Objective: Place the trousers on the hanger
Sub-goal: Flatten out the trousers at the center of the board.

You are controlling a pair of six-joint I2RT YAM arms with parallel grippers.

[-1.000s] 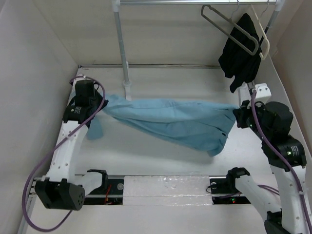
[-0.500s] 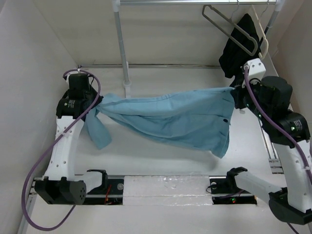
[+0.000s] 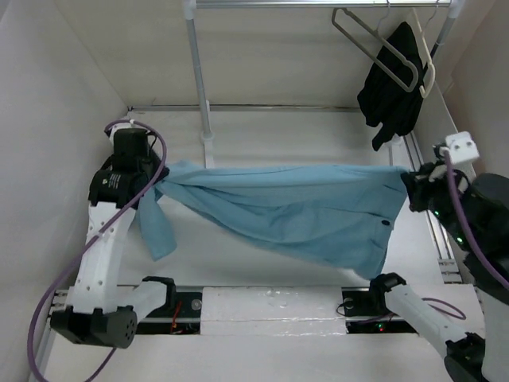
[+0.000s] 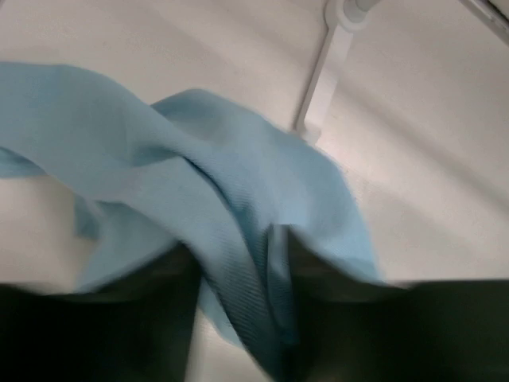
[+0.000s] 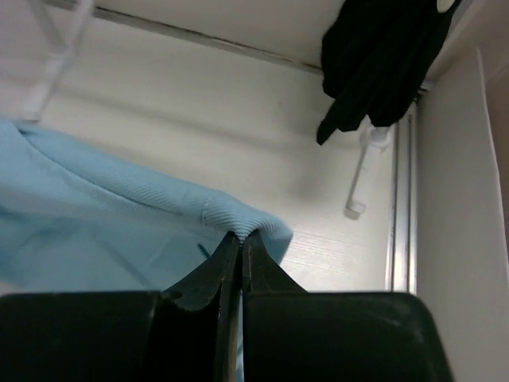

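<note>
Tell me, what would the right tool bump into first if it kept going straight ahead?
The trousers, pinched in the right tool; past that fold, probably the white table, though depth is unclear.

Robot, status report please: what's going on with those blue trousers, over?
Left gripper: partly open around the trousers, and opening. Right gripper: shut on them. Trousers stretched between them. Hanger up on the rail, not yet reached; black garment hanging beside it.

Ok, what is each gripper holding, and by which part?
Both have the trousers: right gripper pinches a waist corner, left gripper is partly open around bunched cloth at the leg end.
</note>
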